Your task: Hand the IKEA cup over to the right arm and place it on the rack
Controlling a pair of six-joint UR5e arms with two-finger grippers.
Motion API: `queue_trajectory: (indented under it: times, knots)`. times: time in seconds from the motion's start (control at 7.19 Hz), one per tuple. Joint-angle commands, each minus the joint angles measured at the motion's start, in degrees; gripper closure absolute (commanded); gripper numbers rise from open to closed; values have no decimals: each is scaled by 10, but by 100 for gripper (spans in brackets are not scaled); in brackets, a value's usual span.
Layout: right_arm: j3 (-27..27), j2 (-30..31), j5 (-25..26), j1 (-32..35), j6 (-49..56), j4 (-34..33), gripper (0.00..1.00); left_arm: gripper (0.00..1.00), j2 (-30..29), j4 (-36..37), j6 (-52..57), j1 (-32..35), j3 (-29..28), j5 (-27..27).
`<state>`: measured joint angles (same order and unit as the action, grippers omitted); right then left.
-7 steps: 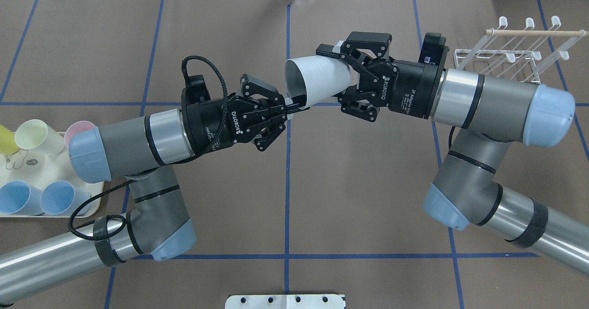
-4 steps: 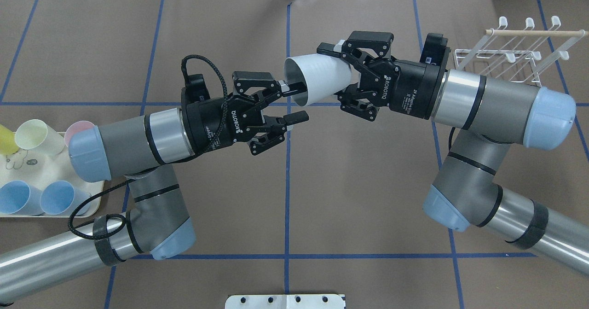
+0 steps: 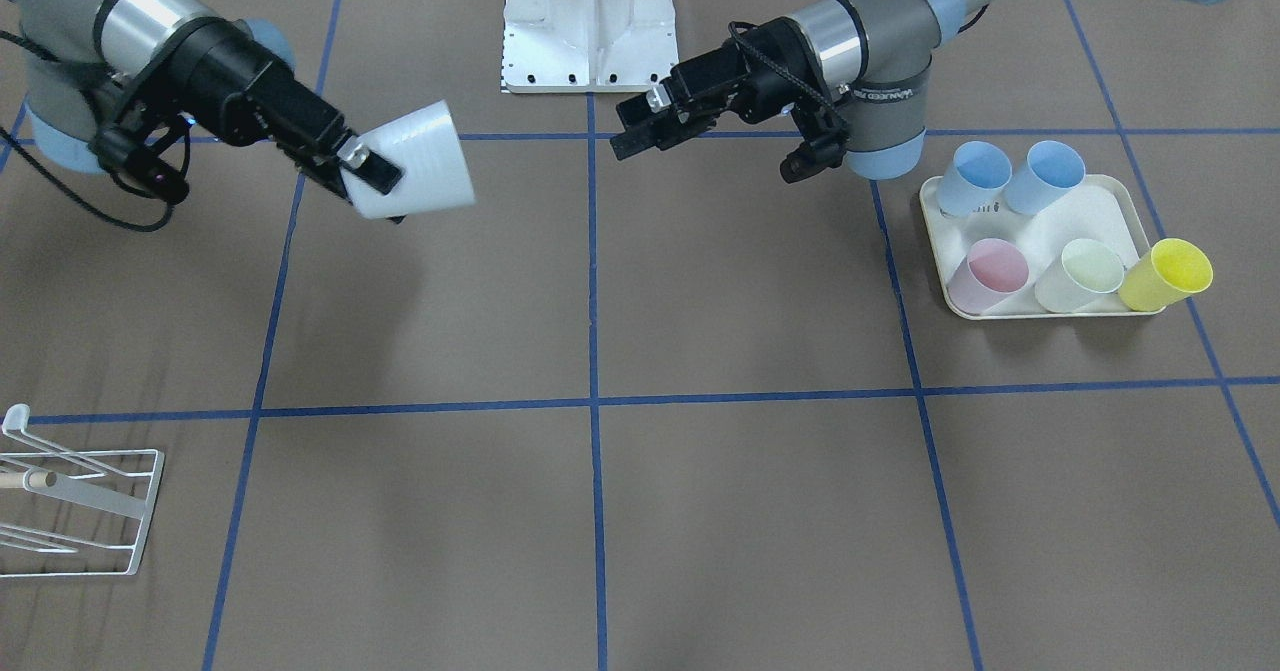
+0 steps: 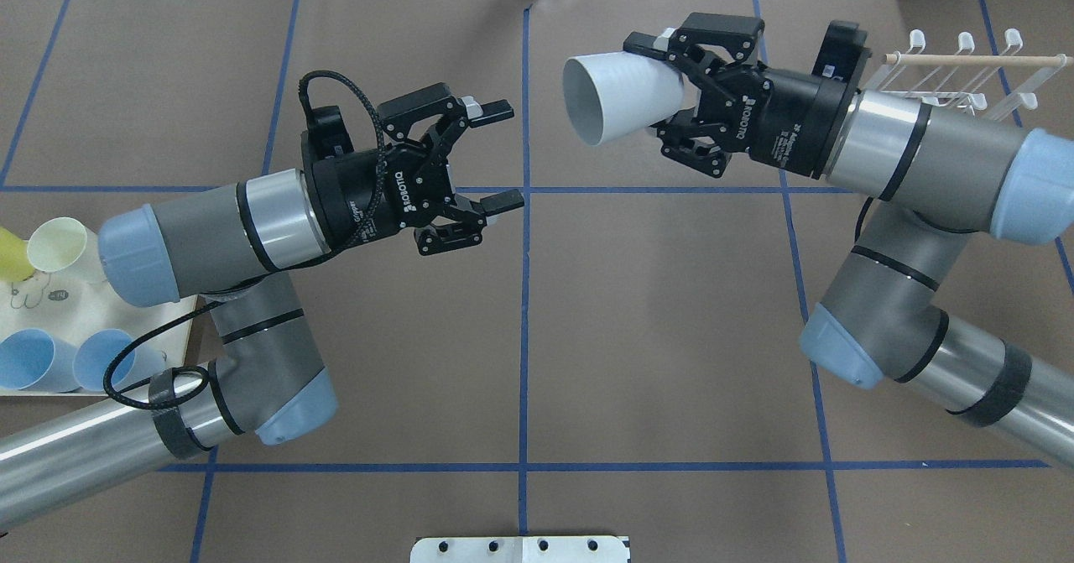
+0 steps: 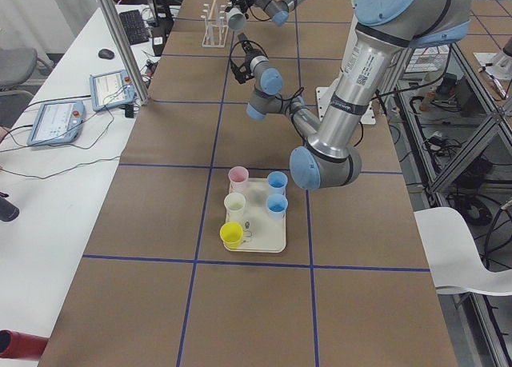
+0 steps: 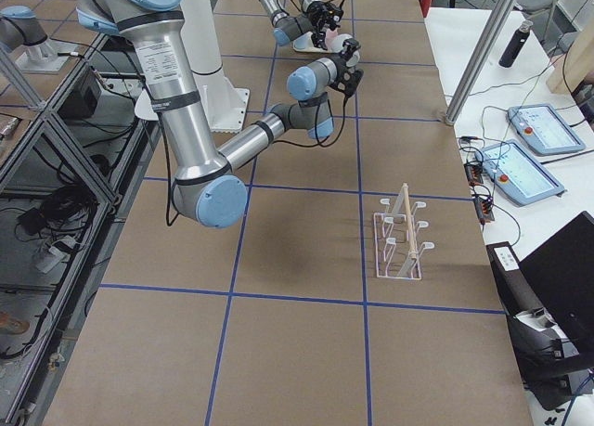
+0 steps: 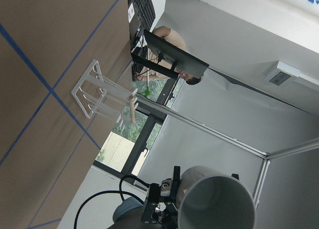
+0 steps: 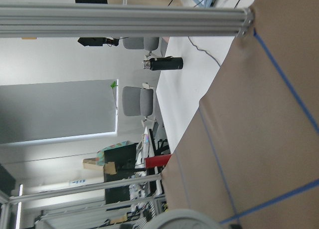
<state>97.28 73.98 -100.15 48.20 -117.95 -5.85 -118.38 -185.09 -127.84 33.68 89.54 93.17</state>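
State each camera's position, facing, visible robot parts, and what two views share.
Front-facing: across the table, facing the robot, steeply down; both arms, right gripper holding the cup, left gripper open.
Overhead: behind the robot, looking forward-down; both arms.
Exterior left: table end by the tray; left arm nearest.
Exterior right: table end by the rack; right arm nearest.
Left wrist: faces cup and rack; only the right gripper shows.
Right wrist: faces along the table; only cup rim shows.
Front-facing and overhead share cup, rack, tray.

Brown bench (image 4: 654,336), gridded with blue tape (image 4: 523,336), carries a white wire rack (image 6: 406,231) at one end, a cream tray (image 3: 1095,211) at the other, a white mount (image 3: 590,41) between.
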Motion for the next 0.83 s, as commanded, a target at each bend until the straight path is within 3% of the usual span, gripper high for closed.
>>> queue_trajectory:
  times: [0.0,0.42,0.69]
  knots:
    - [-86,54,-41,85,204,-6,100,0,43,32,96,13,-4,2]
    - [-110,109,-59,180,508,-134,100,0,43,152,219,17,0,3]
    - [-105,121,-58,205,573,-160,100,0,43,189,249,19,2,2]
